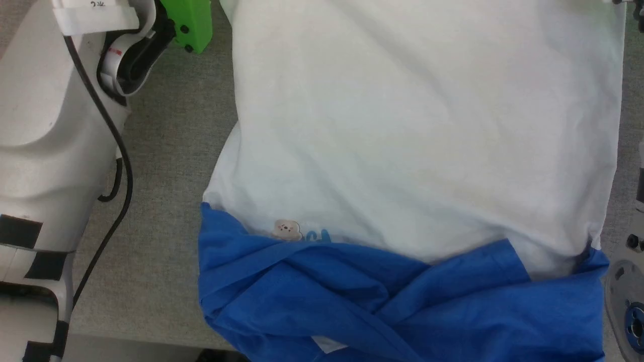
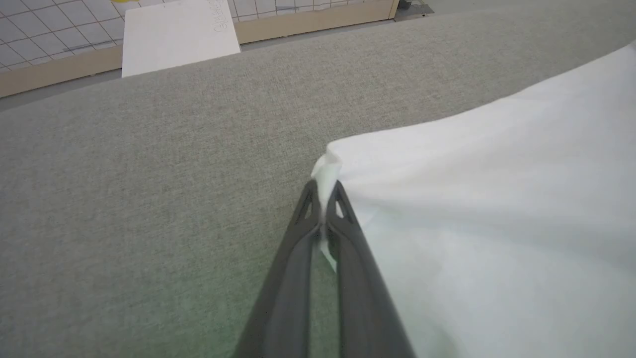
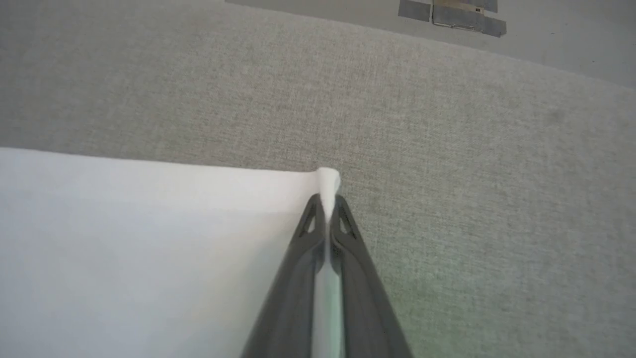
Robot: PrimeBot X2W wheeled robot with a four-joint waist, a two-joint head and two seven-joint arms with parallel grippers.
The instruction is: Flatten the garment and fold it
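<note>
The garment point(image 1: 422, 136), a white T-shirt, lies spread on the grey table with its blue sleeves point(image 1: 392, 301) bunched along the near edge. A small bear patch point(image 1: 287, 229) and light-blue lettering peek out above the blue cloth. In the left wrist view my left gripper point(image 2: 325, 191) is shut on a white corner of the garment point(image 2: 497, 199). In the right wrist view my right gripper point(image 3: 325, 201) is shut on another white corner of the garment point(image 3: 139, 238), with cloth pinched between the fingertips.
My pale left arm point(image 1: 45, 151) with a black cable and a green part point(image 1: 188, 22) fills the left side. The grey cloth table point(image 1: 166, 201) ends near the bottom edge. Beyond the table, a white sheet point(image 2: 176, 32) hangs over a framed white board with grid lines.
</note>
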